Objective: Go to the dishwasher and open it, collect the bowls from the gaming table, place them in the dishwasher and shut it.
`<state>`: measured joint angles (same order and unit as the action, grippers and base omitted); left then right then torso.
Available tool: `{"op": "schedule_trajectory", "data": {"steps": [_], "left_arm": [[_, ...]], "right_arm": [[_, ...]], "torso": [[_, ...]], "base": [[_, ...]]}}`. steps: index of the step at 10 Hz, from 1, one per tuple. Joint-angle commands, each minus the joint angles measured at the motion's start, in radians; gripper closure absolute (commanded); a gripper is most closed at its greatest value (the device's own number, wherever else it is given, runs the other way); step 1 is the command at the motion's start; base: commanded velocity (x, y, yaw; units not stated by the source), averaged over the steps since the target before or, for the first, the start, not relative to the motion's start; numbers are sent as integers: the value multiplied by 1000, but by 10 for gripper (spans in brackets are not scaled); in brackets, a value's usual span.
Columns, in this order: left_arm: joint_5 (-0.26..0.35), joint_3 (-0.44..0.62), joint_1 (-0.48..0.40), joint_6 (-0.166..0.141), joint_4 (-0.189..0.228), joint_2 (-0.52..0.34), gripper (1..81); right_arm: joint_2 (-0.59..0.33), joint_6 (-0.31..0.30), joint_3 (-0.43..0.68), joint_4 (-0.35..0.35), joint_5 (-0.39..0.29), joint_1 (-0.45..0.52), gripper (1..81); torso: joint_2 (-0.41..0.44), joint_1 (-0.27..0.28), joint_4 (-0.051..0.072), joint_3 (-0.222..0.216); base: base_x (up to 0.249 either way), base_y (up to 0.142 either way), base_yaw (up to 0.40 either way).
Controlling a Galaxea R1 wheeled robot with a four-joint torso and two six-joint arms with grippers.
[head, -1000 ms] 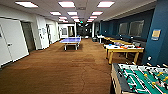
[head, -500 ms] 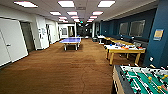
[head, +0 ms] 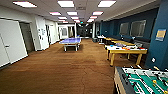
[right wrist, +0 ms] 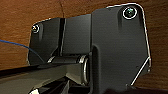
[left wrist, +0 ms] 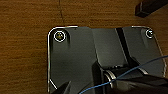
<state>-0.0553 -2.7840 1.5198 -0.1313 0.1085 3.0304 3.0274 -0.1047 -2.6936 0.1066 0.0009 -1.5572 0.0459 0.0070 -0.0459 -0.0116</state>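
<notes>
From the head camera I look down a long room with brown wood-look flooring (head: pixel 62 72) and ceiling light panels (head: pixel 66 3). The gaming table (head: pixel 126 51), white-topped with yellow legs and coloured boxes strewn on it, stands on the right against the dark blue wall (head: pixel 113 27), well ahead of me. Closer, at the lower right corner, I see the foosball table (head: pixel 142 81) with its green field and rods. A blue ping-pong table (head: pixel 71 41) sits further down the middle of the room. White doors (head: pixel 8 43) line the left side. I cannot pick out any bowl on the gaming table from here.

On the left wrist camera I get the robot's dark plate over the floor with a blue cable (left wrist: pixel 130 72) across it; I cannot tell the left gripper's state.

The right wrist camera gives the same plate and floor; the right gripper's state I cannot tell either
</notes>
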Motion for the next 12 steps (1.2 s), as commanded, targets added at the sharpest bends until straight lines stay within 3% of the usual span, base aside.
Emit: {"op": "schedule_trajectory", "data": {"steps": [1,12], "left_arm": [[43,-2,-57,-1,-4,-5,10],[43,-2,-57,-1,-4,-4,10]], "right_arm": [[1,2,2,7,-48,56,10],[1,0,2,7,-48,61,10]], "torso": [[0,0,0,0],[1,-2,0,0]], "base": [[166,0,0],[167,0,0]]}}
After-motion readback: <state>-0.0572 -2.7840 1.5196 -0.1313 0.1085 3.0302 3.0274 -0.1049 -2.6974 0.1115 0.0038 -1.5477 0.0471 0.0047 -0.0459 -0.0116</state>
